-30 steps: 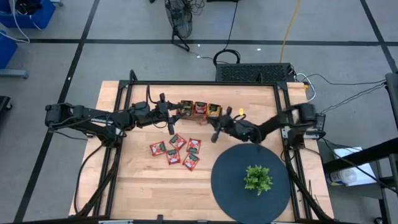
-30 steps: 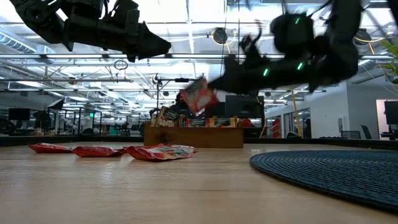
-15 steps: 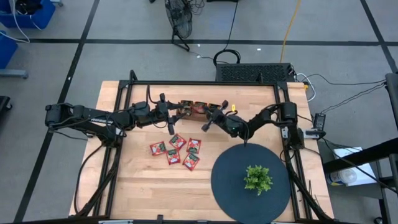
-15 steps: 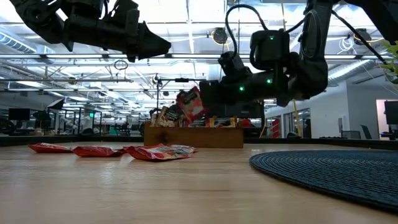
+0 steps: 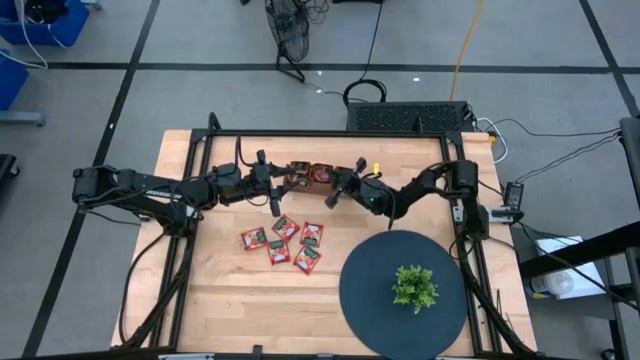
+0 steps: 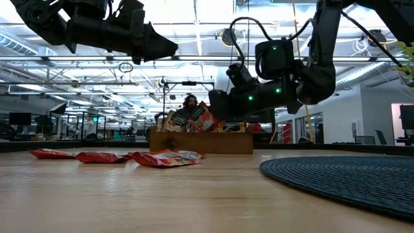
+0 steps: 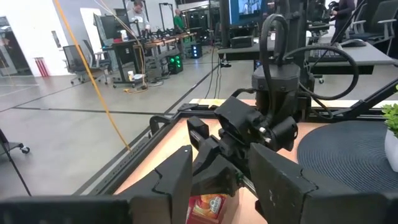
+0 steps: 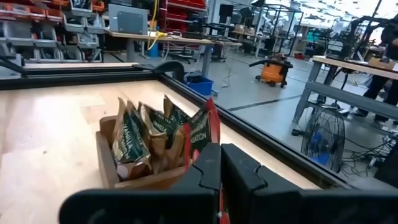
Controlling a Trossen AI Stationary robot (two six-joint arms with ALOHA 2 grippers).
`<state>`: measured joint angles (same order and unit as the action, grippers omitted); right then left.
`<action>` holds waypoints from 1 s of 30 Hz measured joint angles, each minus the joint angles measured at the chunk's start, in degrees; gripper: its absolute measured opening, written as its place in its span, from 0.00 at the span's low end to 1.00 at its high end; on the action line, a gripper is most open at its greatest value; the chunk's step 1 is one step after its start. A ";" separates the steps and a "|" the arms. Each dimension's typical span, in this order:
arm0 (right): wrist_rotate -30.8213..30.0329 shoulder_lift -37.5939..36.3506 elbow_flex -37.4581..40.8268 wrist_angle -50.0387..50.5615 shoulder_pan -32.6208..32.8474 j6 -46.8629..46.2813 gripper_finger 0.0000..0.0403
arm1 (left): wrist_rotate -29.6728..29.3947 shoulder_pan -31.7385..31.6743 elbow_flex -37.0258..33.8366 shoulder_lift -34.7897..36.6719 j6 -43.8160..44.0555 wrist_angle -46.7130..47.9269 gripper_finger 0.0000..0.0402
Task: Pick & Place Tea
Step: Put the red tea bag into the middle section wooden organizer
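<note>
A red tea sachet [image 6: 203, 118] was pinched in the closed right gripper [image 5: 334, 190], tilted, right over the middle compartment of the wooden tray [image 6: 200, 142] at the back of the bench [image 5: 230, 300]. In the right wrist view the sachet [image 8: 211, 127] stood edge-on between the fingers, just beside the dark green sachets [image 8: 146, 134] packed upright in the tray's end compartment. Five more red sachets [image 5: 284, 241] lay loose and flat in a cluster on the bench in front of the tray, well apart from it. Left gripper [image 5: 276, 197] hung above the bench beside the tray's left end, fingers parted, nothing between them. The round dark mat [image 5: 370, 290] sat at the front right of the bench with a small green plant [image 5: 414, 287] on it.
</note>
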<state>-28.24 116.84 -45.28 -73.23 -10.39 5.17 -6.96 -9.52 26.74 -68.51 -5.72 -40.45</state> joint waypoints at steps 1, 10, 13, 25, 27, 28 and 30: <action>0.01 0.00 -0.06 -0.04 -0.11 -0.02 0.00 | 0.00 0.00 0.00 0.00 -0.02 -0.02 0.39; 3.24 0.00 -0.08 1.71 -1.34 -2.43 0.00 | 0.00 0.02 0.00 0.01 0.00 -0.02 0.41; 4.47 0.00 -0.08 1.83 -2.02 -3.04 0.00 | 0.00 0.00 0.00 0.02 -0.01 -0.02 0.43; 4.52 0.00 -0.08 3.08 -2.28 -2.57 0.14 | 0.00 0.00 0.00 0.00 0.00 -0.02 0.43; 4.51 0.00 -0.08 3.23 -2.28 -2.13 0.21 | 0.00 0.00 0.00 0.01 0.00 -0.02 0.42; 4.47 0.00 -0.08 3.17 -2.28 -1.73 0.24 | 0.00 0.01 0.00 0.00 0.00 -0.02 0.42; 4.49 -0.02 -0.08 2.71 -2.23 -0.94 0.30 | 0.00 0.02 0.00 0.00 0.00 -0.02 0.41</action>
<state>-23.75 116.81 -45.36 -70.52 -12.62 4.23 -6.96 -9.50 26.74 -68.51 -5.72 -40.47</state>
